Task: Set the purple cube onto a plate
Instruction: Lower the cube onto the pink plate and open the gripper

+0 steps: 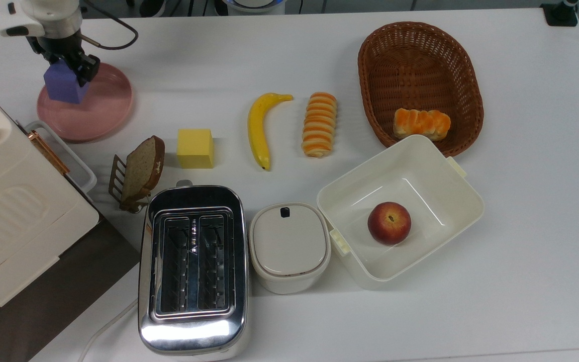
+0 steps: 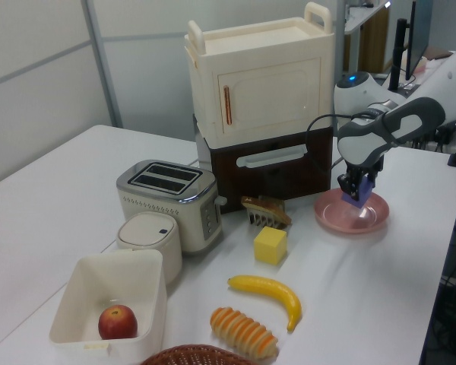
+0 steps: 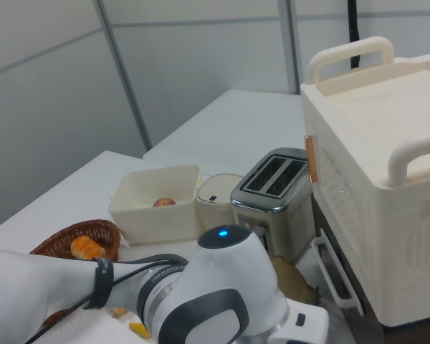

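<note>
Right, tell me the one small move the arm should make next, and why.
Probably lower a little further, then open. The gripper is shut on the purple cube, which hangs over the plate toward the top view's left part of it; in the left view the cube looks just above the plate.

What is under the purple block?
The pink plate lies under the purple cube, which the gripper holds. The cube covers the plate beneath it, but hangs a little above it.

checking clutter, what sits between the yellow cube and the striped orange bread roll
In the top view, a yellow banana lies between the yellow cube and the striped orange bread roll, apart from both.
</note>
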Available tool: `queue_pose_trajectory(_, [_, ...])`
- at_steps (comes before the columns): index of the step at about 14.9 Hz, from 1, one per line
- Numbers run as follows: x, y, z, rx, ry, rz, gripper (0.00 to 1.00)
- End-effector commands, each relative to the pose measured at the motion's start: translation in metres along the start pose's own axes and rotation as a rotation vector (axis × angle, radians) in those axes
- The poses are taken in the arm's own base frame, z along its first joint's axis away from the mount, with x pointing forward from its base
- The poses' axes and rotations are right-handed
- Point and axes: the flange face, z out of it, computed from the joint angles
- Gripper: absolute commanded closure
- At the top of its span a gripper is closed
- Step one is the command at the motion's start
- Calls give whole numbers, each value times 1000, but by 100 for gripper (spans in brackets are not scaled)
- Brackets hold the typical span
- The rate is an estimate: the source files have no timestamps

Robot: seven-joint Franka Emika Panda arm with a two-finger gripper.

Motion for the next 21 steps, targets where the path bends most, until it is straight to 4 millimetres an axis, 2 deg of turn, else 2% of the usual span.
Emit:
queue_pose_trajectory(1, [4, -7, 7, 14, 4, -2, 88])
queue_pose_trajectory(2, [4, -7, 8, 14, 3, 0, 80])
queue_pose_trajectory(3, [4, -8, 7, 15, 3, 4, 51])
queue_pose_trajectory(4, [5, -12, 6, 16, 5, 2, 1])
queue_pose_trajectory(8, [7, -31, 6, 22, 6, -31, 0])
queue_pose_trajectory(10, [7, -34, 5, 23, 8, -35, 0])
queue_pose_trajectory(13, [9, -52, -8, 29, 23, -44, 0])
queue_pose_trajectory(14, [10, -61, -23, 32, 44, -28, 0])
queue_pose_trajectory(17, [14, -92, -92, 10, 31, -25, 0])
queue_pose_trajectory(18, [15, -109, -124, -5, -21, -50, 0])
queue_pose_trajectory(21, [6, -152, -178, 32, -49, -79, 0])
